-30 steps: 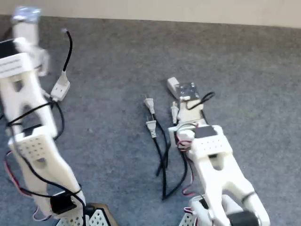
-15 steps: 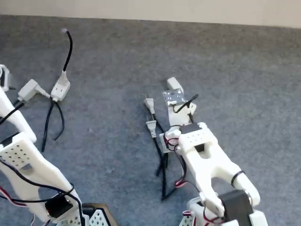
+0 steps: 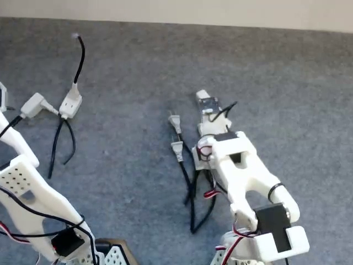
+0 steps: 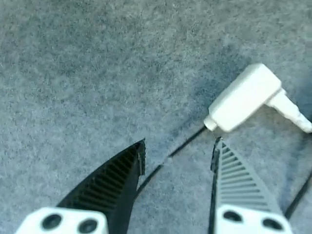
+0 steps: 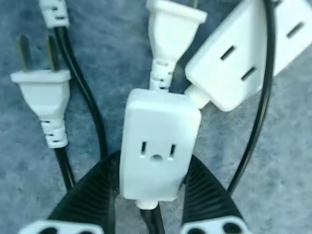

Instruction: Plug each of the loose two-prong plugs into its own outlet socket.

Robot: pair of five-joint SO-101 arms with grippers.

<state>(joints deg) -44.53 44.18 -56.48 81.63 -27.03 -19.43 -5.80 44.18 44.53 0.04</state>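
"Two tools to enter. State of each?"

"The right tool (image 5: 151, 168) is narrow, with its fingers (image 5: 97, 195) pressed to both flanks of the white socket block (image 5: 158, 141). I cannot tell whether the block is lifted or resting on the table (image 3: 127, 66). The left tool (image 4: 179, 143) is wide and holds nothing. It hangs above a thin black cord (image 4: 165, 161)."

"Plugs, placed against the socket block?"

"One two-prong plug (image 5: 41, 83) lies just beside the block and apart from it, prongs bare and pointing away from the right tool. A second plug (image 5: 173, 19) sits just past the block's far end, and its strain relief runs in behind the block. Its prongs are cut off, so I cannot tell if they are seated. A slotted tap (image 5: 229, 73) sits at the block's far corner, touching it as far as I can judge, and its visible slots are empty. Another white socket block, with a plug (image 4: 241, 100) already in it, lies well apart from the block, over by the left tool."

"Step in hand?"

"Judgement: securing a receptacle. The block is gripped, no plug is gripped, and the block's slots are open — early in the task."

"Next move calls for?"

"Probably a steady hold on the block while the left tool fetches the plug beside it and grips the body behind the prongs. The block's face looks up at the wrist camera and the prongs lie flat along the table, so the plug must be turned before a straight push — likely the hard part. The left tool starts well apart from the block. Cords crossing beside the block could drag."
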